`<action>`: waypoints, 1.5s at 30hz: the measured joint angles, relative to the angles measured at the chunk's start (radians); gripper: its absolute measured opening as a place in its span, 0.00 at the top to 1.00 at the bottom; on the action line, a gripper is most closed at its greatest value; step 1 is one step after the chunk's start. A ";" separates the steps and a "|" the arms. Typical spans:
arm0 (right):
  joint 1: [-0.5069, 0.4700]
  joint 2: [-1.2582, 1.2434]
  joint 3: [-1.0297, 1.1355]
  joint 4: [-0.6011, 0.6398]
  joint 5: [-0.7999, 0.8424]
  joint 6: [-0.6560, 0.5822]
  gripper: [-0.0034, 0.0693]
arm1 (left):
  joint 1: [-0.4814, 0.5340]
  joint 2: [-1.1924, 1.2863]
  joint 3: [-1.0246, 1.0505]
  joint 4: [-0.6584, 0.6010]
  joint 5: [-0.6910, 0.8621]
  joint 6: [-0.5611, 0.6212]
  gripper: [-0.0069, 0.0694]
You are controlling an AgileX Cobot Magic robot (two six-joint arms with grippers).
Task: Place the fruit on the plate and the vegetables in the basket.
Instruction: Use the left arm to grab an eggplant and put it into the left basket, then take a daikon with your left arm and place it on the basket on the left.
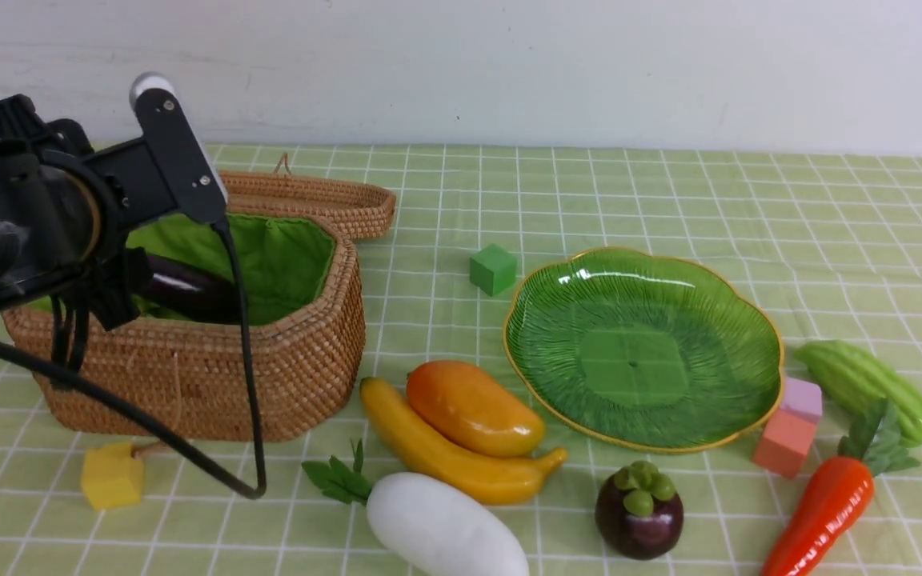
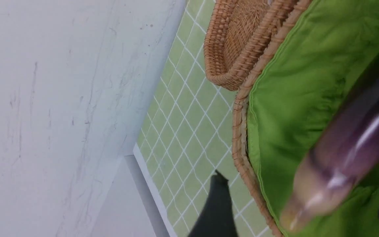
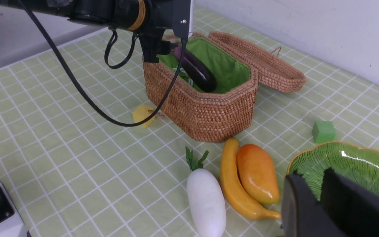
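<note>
My left gripper (image 2: 303, 179) hangs over the open wicker basket (image 1: 205, 376), fingers (image 2: 216, 204) wide apart. The dark-purple eggplant (image 1: 189, 292) lies tilted inside on the green lining, blurred between the fingers and apart from them. In front of the basket lie the banana (image 1: 437, 452) and mango (image 1: 473, 408) side by side, with the white radish (image 1: 445, 528) nearer me. The green plate (image 1: 641, 352) is bare. The mangosteen (image 1: 639, 512), carrot (image 1: 825, 504) and gourd (image 1: 865, 384) lie around it. My right gripper (image 3: 309, 174) hovers high above the table, well away from the plate, shut and holding nothing.
The basket's lid (image 1: 309, 200) lies folded back behind it. Foam cubes stand about: green (image 1: 493, 269) behind the plate, yellow (image 1: 111, 476) before the basket, pink (image 1: 802, 398) and salmon (image 1: 783, 442) at the plate's right. The left arm's cable (image 1: 246, 384) droops over the basket's front.
</note>
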 joint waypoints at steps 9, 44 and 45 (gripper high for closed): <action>0.000 0.000 0.000 -0.004 0.044 0.000 0.78 | -0.139 -0.207 0.001 -0.490 0.199 -0.139 0.48; 0.000 -0.001 0.052 -0.030 0.398 0.000 0.76 | -0.624 0.307 0.029 -0.782 0.007 0.868 0.26; 0.000 -0.001 0.052 -0.030 0.398 0.000 0.76 | -0.624 0.308 0.029 -0.780 0.007 0.867 0.27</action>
